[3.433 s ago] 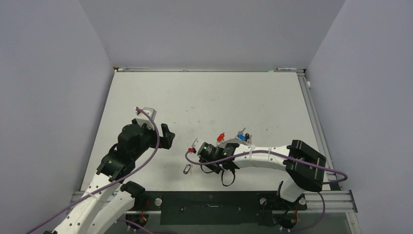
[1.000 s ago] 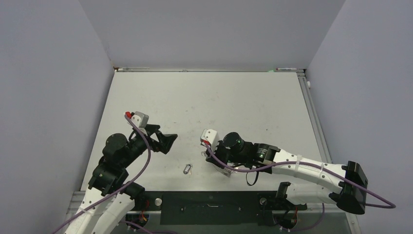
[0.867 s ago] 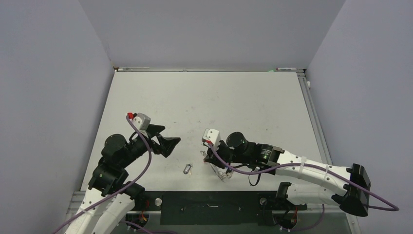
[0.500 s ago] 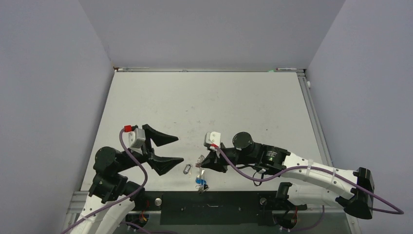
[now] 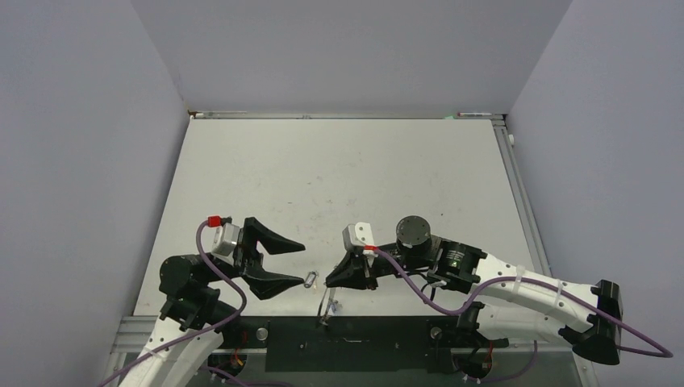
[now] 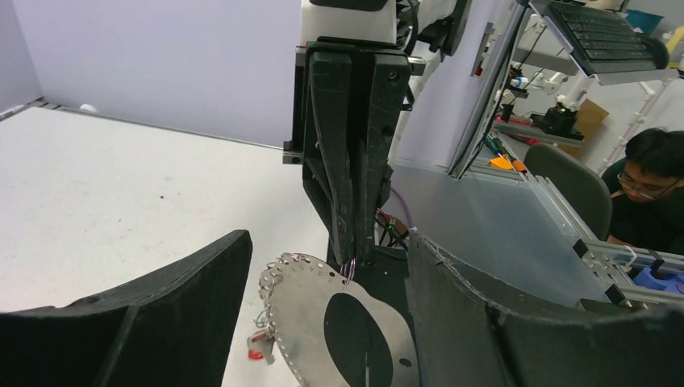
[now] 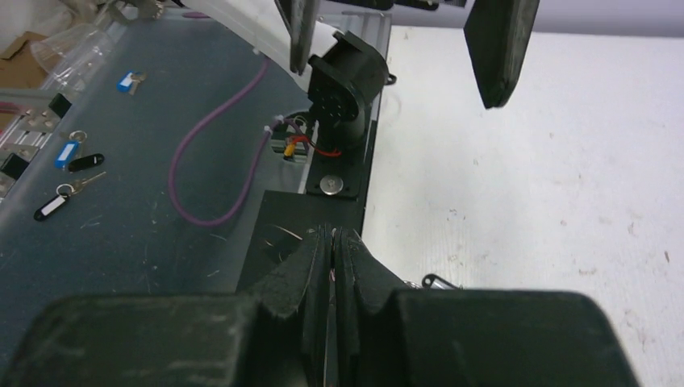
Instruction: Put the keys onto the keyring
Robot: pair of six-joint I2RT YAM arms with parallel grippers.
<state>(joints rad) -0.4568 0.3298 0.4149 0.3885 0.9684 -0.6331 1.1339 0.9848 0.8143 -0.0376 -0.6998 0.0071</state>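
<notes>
1. Table (image 5: 347,161): flat, rectangular, matte off-white top.
2. Closed in by plain pale grey walls (image 5: 89,121) at the left, far and right edges.
3. Lightly scuffed; faint dark specks scattered over the middle and toward the right edge.
4. Thin metal rail (image 5: 347,115) along the far edge; a second, wider rail (image 5: 520,189) down the right edge.
5. Black plate (image 5: 363,343) fixed across the near edge, roughly centred.
6. Keys (image 5: 310,279) lying flat on the surface, close to the near edge and a little left of centre: small dark oval loop with a short silvery piece. Finer detail too small to tell.
</notes>
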